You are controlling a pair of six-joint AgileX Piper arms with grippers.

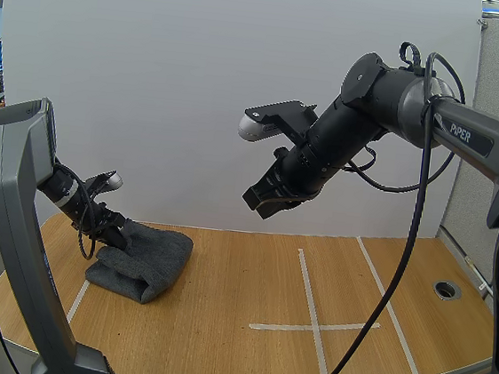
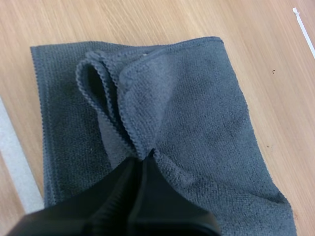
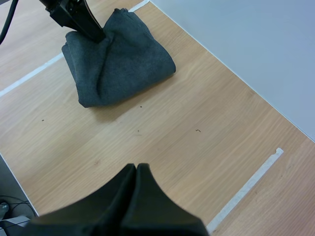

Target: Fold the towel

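Pinching the towel at a raised fold is the left tool.

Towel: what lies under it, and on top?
The grey towel lies folded on the wooden table; the left gripper pinches its raised edge. Anything between its layers is hidden.

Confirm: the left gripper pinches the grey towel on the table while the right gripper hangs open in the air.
Wrong on one point: the right gripper is shut, not open; the right wrist view shows its fingers together. The left gripper pinches the towel.
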